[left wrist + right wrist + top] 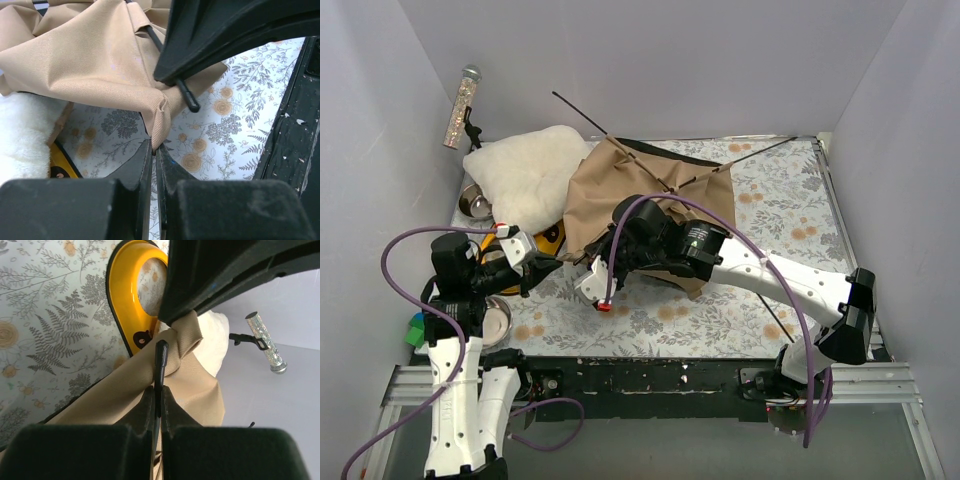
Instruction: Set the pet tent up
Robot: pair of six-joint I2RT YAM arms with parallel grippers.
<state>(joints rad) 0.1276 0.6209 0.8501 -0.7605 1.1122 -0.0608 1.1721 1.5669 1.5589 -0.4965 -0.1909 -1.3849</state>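
The pet tent (650, 195) lies collapsed and crumpled on the floral mat, tan fabric with thin black poles (582, 117) sticking out at the back. My left gripper (552, 264) is shut on a pinched corner of the tent fabric (159, 125) at the tent's front left. My right gripper (580, 263) meets it there, shut on a black pole (161, 365) whose tip (192, 105) pokes out past the fabric corner. In the wrist views, the left gripper (155, 150) and the right gripper (158, 392) are each closed tight on their hold.
A fluffy cream cushion (525, 175) lies at the back left, touching the tent. A yellow bowl stand (523, 241) lies just behind the grippers and shows in the right wrist view (125, 305). Metal bowls (496, 321) sit left. A glittery stick (462, 105) leans at the wall.
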